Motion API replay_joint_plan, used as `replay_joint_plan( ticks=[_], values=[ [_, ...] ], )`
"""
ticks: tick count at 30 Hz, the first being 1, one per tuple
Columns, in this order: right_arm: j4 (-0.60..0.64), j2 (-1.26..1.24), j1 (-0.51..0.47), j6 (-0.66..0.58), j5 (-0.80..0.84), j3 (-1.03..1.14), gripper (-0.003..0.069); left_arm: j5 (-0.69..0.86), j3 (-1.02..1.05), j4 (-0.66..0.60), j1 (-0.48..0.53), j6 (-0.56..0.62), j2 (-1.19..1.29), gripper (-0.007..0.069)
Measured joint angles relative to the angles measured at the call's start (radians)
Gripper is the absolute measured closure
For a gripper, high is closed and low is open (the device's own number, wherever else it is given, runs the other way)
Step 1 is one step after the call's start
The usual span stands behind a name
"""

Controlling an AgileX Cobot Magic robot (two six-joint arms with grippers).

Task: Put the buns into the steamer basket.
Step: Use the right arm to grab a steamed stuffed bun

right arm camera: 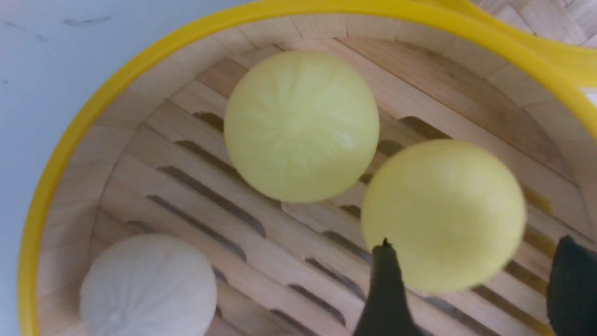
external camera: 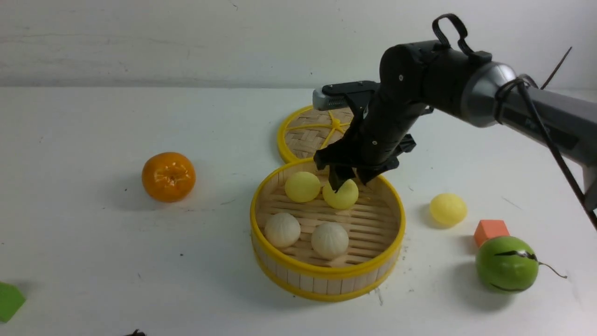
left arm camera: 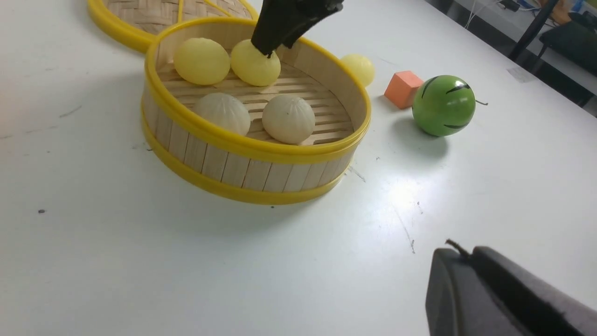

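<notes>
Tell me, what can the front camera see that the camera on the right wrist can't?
Only the front view shows the fifth bun lying outside the basket, the orange, the green ball, the orange block and a second white bun. Only the right wrist view shows the faint pleats on one yellow bun. Both show the basket, that bun, the other yellow bun between the fingers of the open right hand, and one white bun.

A glossy orange fruit (external camera: 168, 176) is sitting on the white worktop (external camera: 93, 233) at left, a flat woven yellow-rimmed lid (external camera: 303, 137) lying farther back. At right, a small orange cube (external camera: 490, 231) is resting just beside a black-marked green ball (external camera: 506, 263).
</notes>
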Motion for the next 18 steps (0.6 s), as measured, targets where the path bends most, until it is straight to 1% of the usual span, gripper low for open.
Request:
replay_joint_plan(
  ticks=[3,4,6,7,8,10,12,13,14,16,18],
  values=[
    [-0.056,-0.085,0.0,-0.01,0.035,-0.001,0.0188,0.0,0.0,0.0,0.0,0.0,0.0,0.0596],
    [-0.1,-0.136,-0.003,-0.002,0.066,-0.005,0.0207,0.0,0.0,0.0,0.0,0.0,0.0,0.0596],
    [-0.142,-0.163,-0.009,0.006,0.094,-0.006,0.0232,0.0,0.0,0.0,0.0,0.0,0.0,0.0596],
    [-0.176,-0.194,-0.025,0.016,0.132,-0.004,0.0272,0.0,0.0,0.0,0.0,0.0,0.0,0.0596],
    [-0.188,-0.208,-0.04,0.022,0.153,0.0,0.0291,0.0,0.0,0.0,0.0,0.0,0.0,0.0596],
    [-0.214,-0.239,-0.096,0.041,0.189,0.045,0.0362,0.0,0.0,0.0,0.0,0.0,0.0,0.0596],
    [-0.215,-0.249,-0.132,0.056,0.2,0.093,0.0399,0.0,0.0,0.0,0.0,0.0,0.0,0.0596],
    [-0.208,-0.252,-0.167,0.069,0.2,0.138,0.0433,0.0,0.0,0.0,0.0,0.0,0.0,0.0596],
    [-0.195,-0.252,-0.198,0.082,0.192,0.182,0.045,0.0,0.0,0.0,0.0,0.0,0.0,0.0596],
    [-0.16,-0.238,-0.233,0.089,0.168,0.23,0.0457,0.0,0.0,0.0,0.0,0.0,0.0,0.0594],
    [-0.118,-0.21,-0.251,0.086,0.129,0.259,0.0447,0.0,0.0,0.0,0.0,0.0,0.0,0.059]
  ],
)
